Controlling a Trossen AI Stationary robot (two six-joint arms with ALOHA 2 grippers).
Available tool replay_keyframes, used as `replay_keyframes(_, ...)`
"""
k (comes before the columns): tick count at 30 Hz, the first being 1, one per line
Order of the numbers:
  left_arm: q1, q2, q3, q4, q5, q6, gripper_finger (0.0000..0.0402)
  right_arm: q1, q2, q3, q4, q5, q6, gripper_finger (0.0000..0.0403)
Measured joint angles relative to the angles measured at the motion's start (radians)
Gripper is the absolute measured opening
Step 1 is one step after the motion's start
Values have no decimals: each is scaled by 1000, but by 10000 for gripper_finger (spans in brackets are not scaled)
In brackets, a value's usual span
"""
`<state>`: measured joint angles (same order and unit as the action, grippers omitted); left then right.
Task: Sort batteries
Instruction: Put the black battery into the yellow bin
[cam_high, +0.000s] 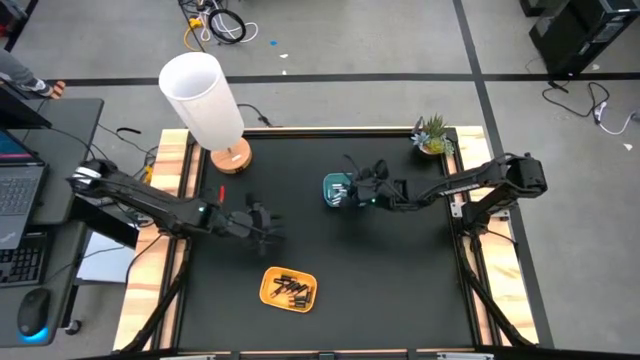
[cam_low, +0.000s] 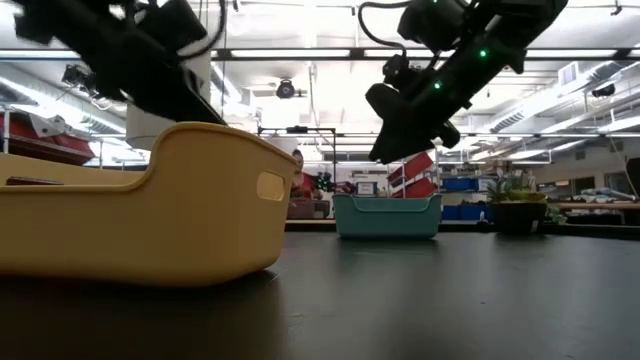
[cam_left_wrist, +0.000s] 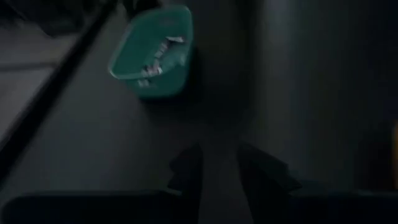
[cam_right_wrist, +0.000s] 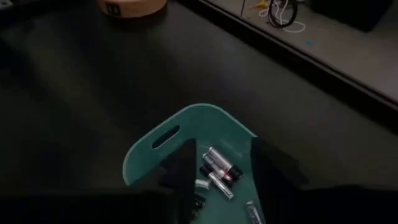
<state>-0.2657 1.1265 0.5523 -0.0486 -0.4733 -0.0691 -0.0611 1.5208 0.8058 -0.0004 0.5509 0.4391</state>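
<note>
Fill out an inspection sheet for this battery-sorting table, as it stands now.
Surface: black table, wooden edges.
Job's things: dark batteries in the yellow tray; silvery batteries in the teal tray.
Clutter: lamp and small plant at the far edge.
Grippers: left gripper over bare table between the trays, fingers apart, nothing held; right gripper above the teal tray, fingers apart, nothing held.
Cables: coil on the floor beyond the table.
Surroundings: desk with laptop and mouse beside the left arm; a person's hand there.
</note>
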Motion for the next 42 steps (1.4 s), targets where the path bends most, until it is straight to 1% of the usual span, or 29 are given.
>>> replay_keyframes(2, -12, -31, 62, -161, 48, -57, 124, 6, -2, -2, 1, 5, -20, 156)
replay_keyframes(4, -24, -54, 111, -298, 116, -106, 129, 18, -7, -3, 17, 16, -24, 166)
replay_keyframes(6, -44, -68, 135, -377, 184, -165, 131, 42, -14, -2, 33, 30, -28, 171)
replay_keyframes(8, -72, -75, 133, -405, 214, -240, 131, 76, -23, -2, 39, 40, -33, 172)
replay_keyframes(10, -113, -75, 113, -403, 233, -328, 131, 115, -33, -2, 51, 78, -43, 169)
replay_keyframes(12, -161, -69, 93, -418, 249, -388, 132, 155, -47, -2, 87, 134, -71, 167)
replay_keyframes(15, -228, -59, 73, -450, 236, -454, 140, 211, -53, -2, 187, 215, -151, 165)
replay_keyframes(18, -297, -52, 56, -433, 207, -515, 158, 261, -52, -2, 304, 274, -226, 165)
replay_keyframes(21, -372, -51, 34, -439, 204, -563, 185, 300, -52, -2, 383, 295, -258, 164)
replay_keyframes(24, -443, -50, 15, -440, 163, -573, 218, 328, -51, -2, 431, 296, -256, 164)
replay_keyframes(28, -505, -28, -8, -408, 117, -577, 258, 351, -51, -2, 438, 297, -178, 164)
replay_keyframes(33, -547, 31, -50, -278, 78, -558, 287, 393, -51, -2, 459, 315, -107, 164)
replay_keyframes(37, -549, 97, -60, -208, 80, -535, 297, 442, -51, -2, 499, 393, -96, 164)
replay_keyframes(42, -548, 169, -60, -96, 74, -490, 298, 496, -51, -2, 529, 479, -99, 164)
